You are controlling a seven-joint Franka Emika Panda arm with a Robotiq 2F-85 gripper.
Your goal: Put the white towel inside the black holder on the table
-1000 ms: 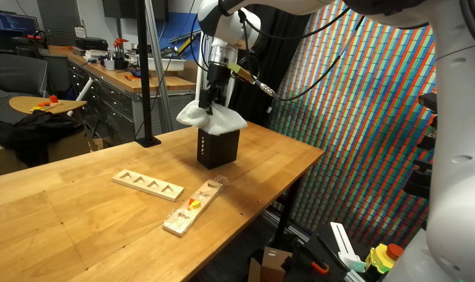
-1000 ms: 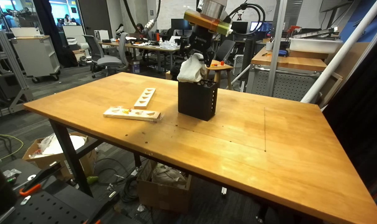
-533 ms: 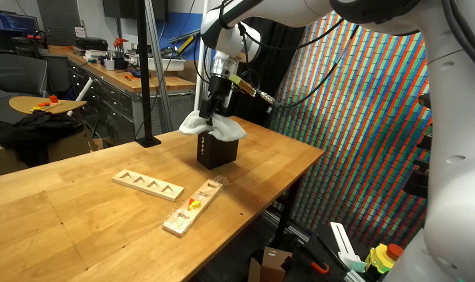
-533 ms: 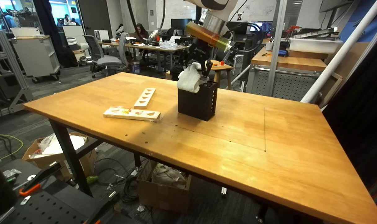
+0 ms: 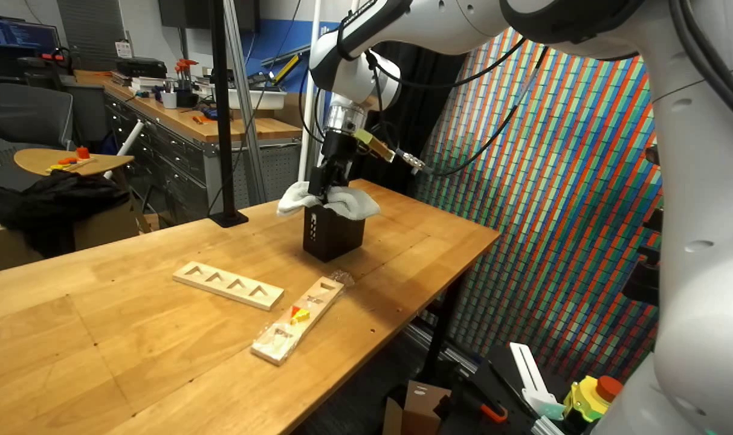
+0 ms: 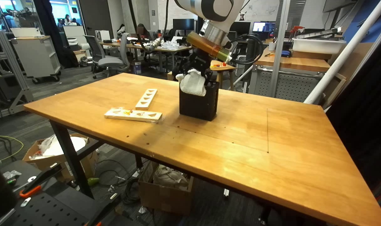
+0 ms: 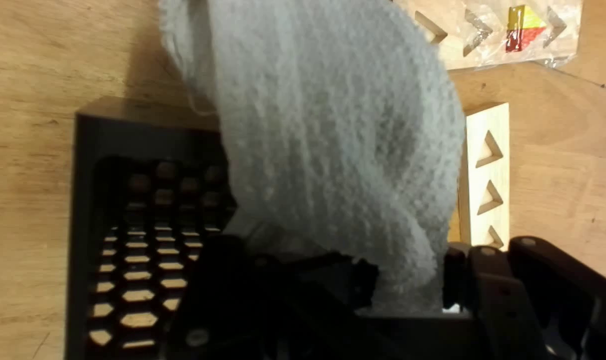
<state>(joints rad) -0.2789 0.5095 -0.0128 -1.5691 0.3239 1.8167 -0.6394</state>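
Tool [image 5: 324, 197] with towel [image 5: 352, 203] crosswise, ends down

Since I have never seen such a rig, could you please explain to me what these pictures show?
The machine is one Franka robot arm with jaws for grasping. Two pictures come from cameras outside it, overlooking a wooden table; the third comes from a camera on its wrist, looking past the jaws. On the table stands a black holder; near it lie a bare wooden strip and a plastic-wrapped wooden strip. The jaws are shut on a white towel at the holder's top, with some cloth hanging down outside. How much is inside I cannot tell.
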